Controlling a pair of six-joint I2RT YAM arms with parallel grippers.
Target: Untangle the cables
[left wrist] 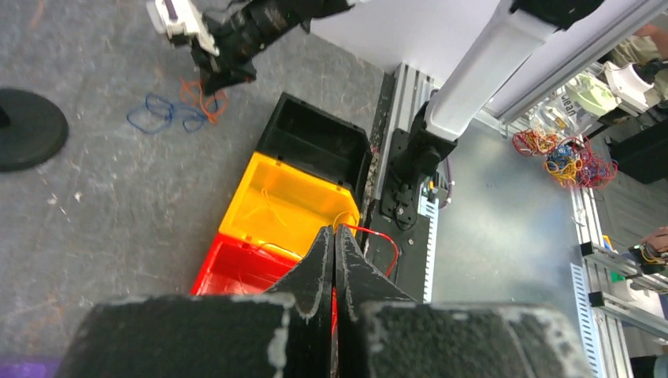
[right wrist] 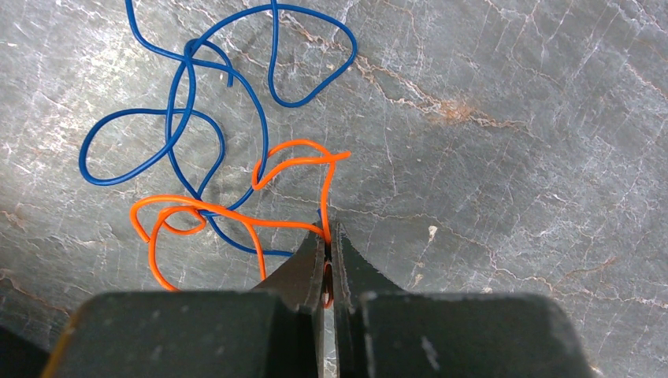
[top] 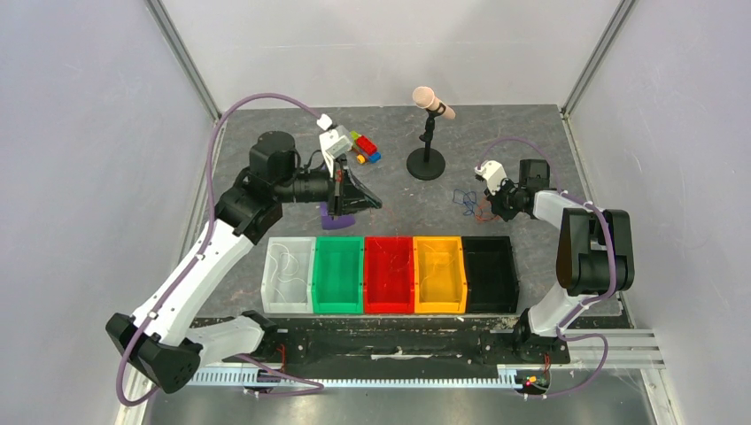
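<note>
- Right gripper (right wrist: 327,240) is clamping tight on the orange cable (right wrist: 260,223), its fingertips pressing down at the table (right wrist: 512,157).
- Left gripper (left wrist: 334,236) is pinching a red cable (left wrist: 370,230) above the yellow bin (left wrist: 283,197) and red bin (left wrist: 228,272).
- Blue cable (right wrist: 185,79) is lying looped through the orange one, just beyond the right fingertips.

Dark grey scuffed tabletop (top: 531,177), marbled with pale cracks up close. Plain pale grey walls (top: 80,133) left, right and far, aluminium posts (top: 181,55) in the far corners. Slotted white rail (top: 398,382) along near edge. Even flat light, soft shadows.
</note>
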